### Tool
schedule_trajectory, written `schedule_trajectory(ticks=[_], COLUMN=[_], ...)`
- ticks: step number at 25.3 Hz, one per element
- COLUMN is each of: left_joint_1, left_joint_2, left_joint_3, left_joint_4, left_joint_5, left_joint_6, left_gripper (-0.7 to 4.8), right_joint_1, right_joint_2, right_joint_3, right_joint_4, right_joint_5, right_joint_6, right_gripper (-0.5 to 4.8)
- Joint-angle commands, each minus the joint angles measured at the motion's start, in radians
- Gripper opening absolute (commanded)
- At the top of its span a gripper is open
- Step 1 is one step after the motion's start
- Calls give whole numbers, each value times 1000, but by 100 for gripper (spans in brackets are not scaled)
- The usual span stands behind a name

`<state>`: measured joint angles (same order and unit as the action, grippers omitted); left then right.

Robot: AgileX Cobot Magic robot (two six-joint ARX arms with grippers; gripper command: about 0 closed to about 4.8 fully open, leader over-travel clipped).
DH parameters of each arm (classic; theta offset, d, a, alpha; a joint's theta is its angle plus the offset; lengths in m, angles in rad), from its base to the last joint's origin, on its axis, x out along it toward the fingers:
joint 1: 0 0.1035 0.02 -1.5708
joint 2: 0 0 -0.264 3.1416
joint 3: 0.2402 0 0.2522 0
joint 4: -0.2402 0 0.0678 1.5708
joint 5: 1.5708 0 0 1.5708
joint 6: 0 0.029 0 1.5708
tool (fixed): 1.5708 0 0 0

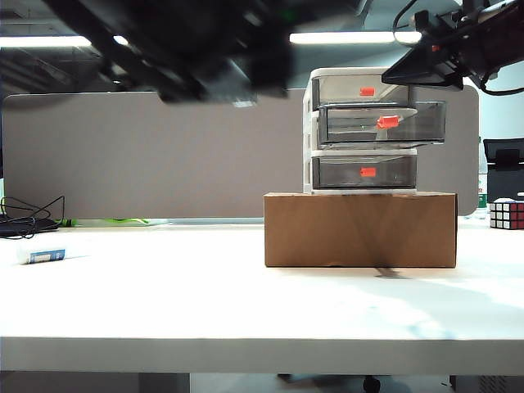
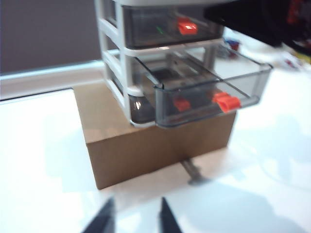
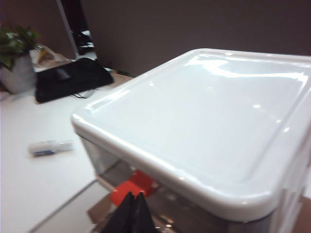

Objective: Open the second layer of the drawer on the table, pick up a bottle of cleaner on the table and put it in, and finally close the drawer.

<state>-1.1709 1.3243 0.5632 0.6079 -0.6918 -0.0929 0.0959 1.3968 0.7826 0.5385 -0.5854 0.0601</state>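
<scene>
Middle drawer pulled out, cleaner bottle still on tabletop at nine o'clock; left pincer parted, empty; right pincer closed above cabinet.

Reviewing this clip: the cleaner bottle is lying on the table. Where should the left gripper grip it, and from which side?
Probably mid-body, from straight above: the bottle of cleaner lies flat on the table with nothing around it, so jaws should straddle its slim width. The left gripper has a small gap.

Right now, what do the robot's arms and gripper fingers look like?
Both arms are black. The left gripper shows two slim, dark, pointed fingers; the right gripper has the same black tapered fingers. In the exterior view the right arm carries black cables and a small red mark.
</scene>
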Motion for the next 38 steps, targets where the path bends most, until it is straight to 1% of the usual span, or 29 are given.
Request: schedule_trajectory(ticks=[1, 2, 4, 6, 7, 8, 10, 11, 12, 16, 18, 19, 20, 21, 22, 23, 24, 25, 28, 29, 30, 32, 34, 38], left_joint_1=[76, 109, 203, 322, 383, 462, 599, 686, 817, 1059, 1144, 1190, 1226, 1260, 1300, 1324, 1352, 1355, 1356, 1356, 1354, 1346, 1350, 1357], left_joint_2=[-151, -193, -283, -359, -386, -411, -436, -440, -437, -415, -393, -373, -351, -331, -296, -270, -211, -164, -89, -57, -31, 32, 86, 190], left_joint_3=[7, 7, 7, 7, 7, 6, 7, 7, 8, 8, 8, 8, 8, 8, 8, 8, 8, 8, 8, 10, 10, 23, 38, 93], left_joint_4=[-289, -341, -446, -521, -540, -550, -548, -542, -537, -525, -488, -463, -443, -428, -404, -388, -357, -325, -286, -278, -275, -277, -273, -259], left_joint_5=[109, 150, 274, 441, 519, 625, 795, 886, 993, 1134, 1226, 1293, 1324, 1346, 1355, 1369, 1389, 1386, 1385, 1374, 1341, 1247, 1242, 1250], left_joint_6=[-18, -12, 10, 62, 98, 151, 243, 285, 308, 307, 315, 338, 351, 352, 351, 351, 355, 398, 536, 588, 610, 612, 622, 700], left_gripper=[112, 110, 99, 51, 49, 50, 51, 51, 48, 49, 54, 63, 71, 100, 147, 183, 264, 314, 324, 354, 381, 404, 404, 404], right_joint_1=[2, 2, 2, 2, 2, 2, 2, 2, 2, 2, 2, 2, 2, 3, 6, 11, 15, 16, 37, 43, 44, 45, 53, 60], right_joint_2=[-12, -15, -27, -43, -50, -56, -68, -72, -80, -87, -87, -87, -87, -87, -87, -87, -87, -87, -87, -87, -87, -87, -87, -87], right_joint_3=[6, 6, 6, 6, 6, 6, 6, 6, 6, 6, 6, 6, 6, 6, 6, 6, 5, 6, 5, 5, 5, 5, 5, 5], right_joint_4=[8, 8, 3, -12, -20, -30, -44, -47, -62, -86, -98, -105, -114, -120, -128, -139, -155, -170, -179, -182, -186, -202, -222, -257], right_joint_5=[-65, -85, -117, -140, -146, -150, -154, -158, -158, -176, -178, -178, -180, -185, -193, -197, -200, -203, -202, -202, -202, -203, -203, -202], right_joint_6=[98, 110, 142, 155, 156, 156, 157, 157, 157, 157, 157, 157, 157, 157, 157, 156, 153, 153, 148, 145, 142, 124, 121, 93], right_gripper=[-5, -5, -5, -5, -5, -5, -5, -5, -5, -5, -5, -5, -5, -5, -5, -5, -5, -5, -5, -5, -5, -5, -5, -5])
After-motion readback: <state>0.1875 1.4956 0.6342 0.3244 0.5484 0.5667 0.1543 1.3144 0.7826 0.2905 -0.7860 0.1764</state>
